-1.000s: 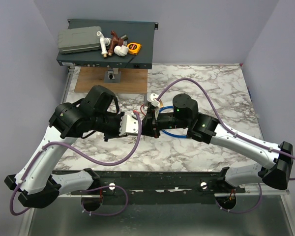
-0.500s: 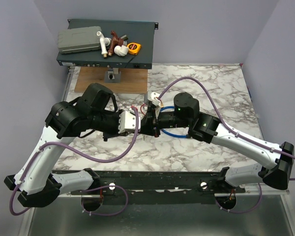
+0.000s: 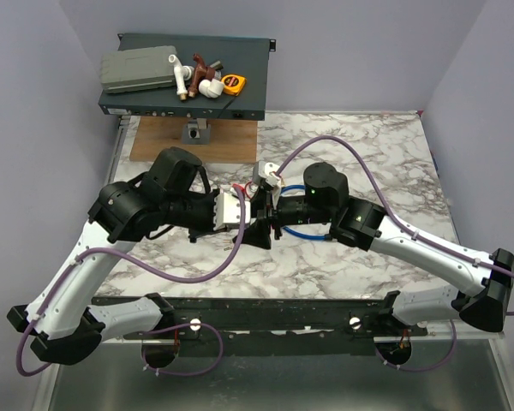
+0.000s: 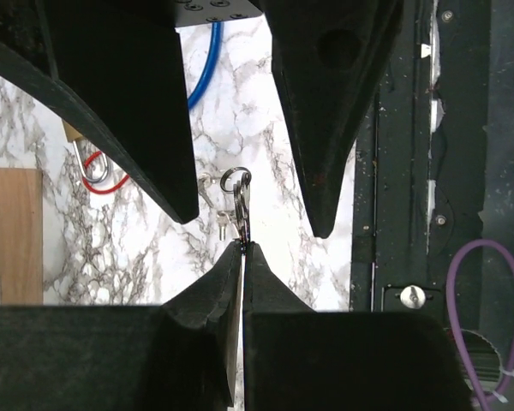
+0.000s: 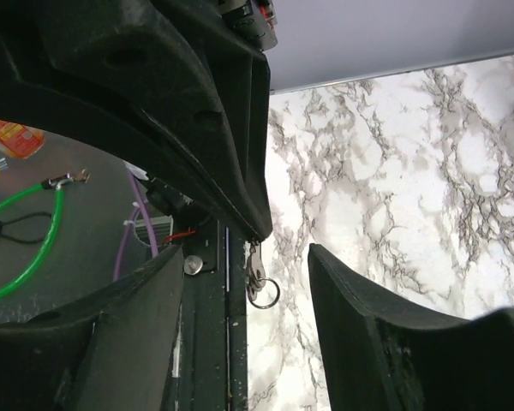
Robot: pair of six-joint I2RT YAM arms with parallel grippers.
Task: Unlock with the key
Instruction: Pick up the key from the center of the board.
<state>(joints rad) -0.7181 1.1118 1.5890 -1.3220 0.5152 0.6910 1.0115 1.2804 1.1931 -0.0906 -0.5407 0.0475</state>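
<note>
The key [image 4: 241,214] is pinched in the left gripper [image 4: 242,248], its long axis laid left-right, ring end pointed right. The right gripper [image 5: 246,251], earlier closed, is now spread around it.

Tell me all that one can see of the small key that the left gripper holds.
The key is tiny, flat and silvery, metal by its look, with a thin wire ring through its free end. The shut left gripper pinches its other end between the fingertips, so it sticks out beyond them, in the air above the marble table. It sits between the open fingers of the right gripper, which do not touch it.
</note>
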